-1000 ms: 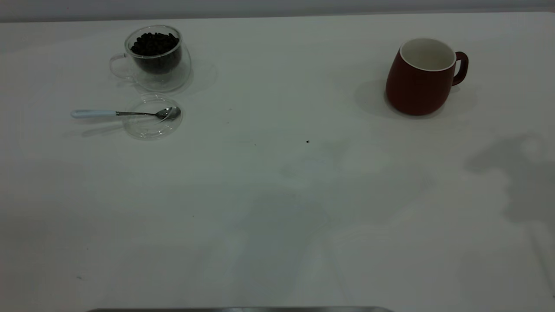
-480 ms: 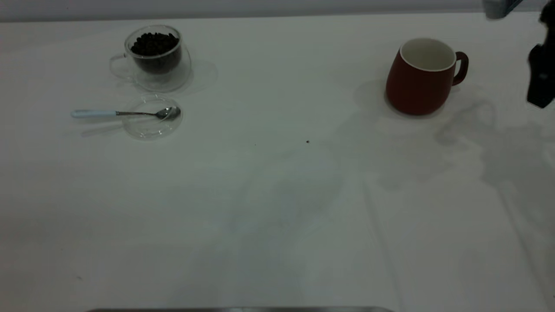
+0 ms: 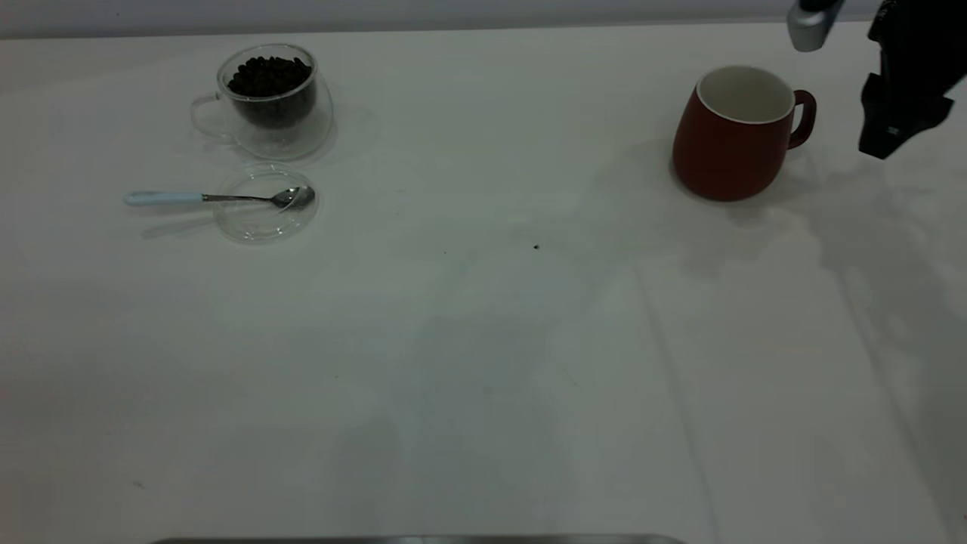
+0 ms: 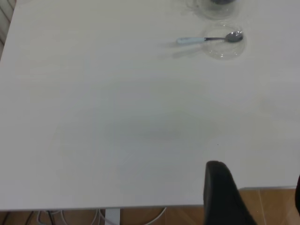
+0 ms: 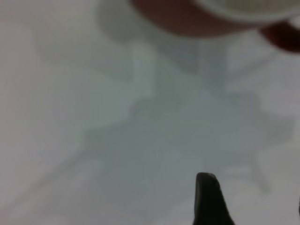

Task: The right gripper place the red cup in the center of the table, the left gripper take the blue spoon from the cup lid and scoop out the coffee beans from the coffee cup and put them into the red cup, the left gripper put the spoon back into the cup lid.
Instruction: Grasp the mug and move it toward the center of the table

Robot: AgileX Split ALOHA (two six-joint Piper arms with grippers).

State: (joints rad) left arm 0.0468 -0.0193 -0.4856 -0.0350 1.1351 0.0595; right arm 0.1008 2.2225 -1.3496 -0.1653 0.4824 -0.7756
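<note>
While the red cup (image 3: 731,136) stands untouched at the table's (image 3: 483,363) 2 o'clock, step one is in hand — the right gripper (image 3: 895,128), jaws apart, hangs just beside the handle. Next: close on the cup and carry it toward 8 o'clock, over bare centre. Left gripper (image 4: 255,197) — parked, apart — waits off the edge.

right gripper (image 3: 899,113): absent from the exterior view 1 s ago, at the right edge 0.5 s ago, now further in and lower, near the red cup (image 3: 729,136) handle, not touching.
arm shadow: now spreads across the table (image 3: 483,363) up to the red cup's base.
</note>
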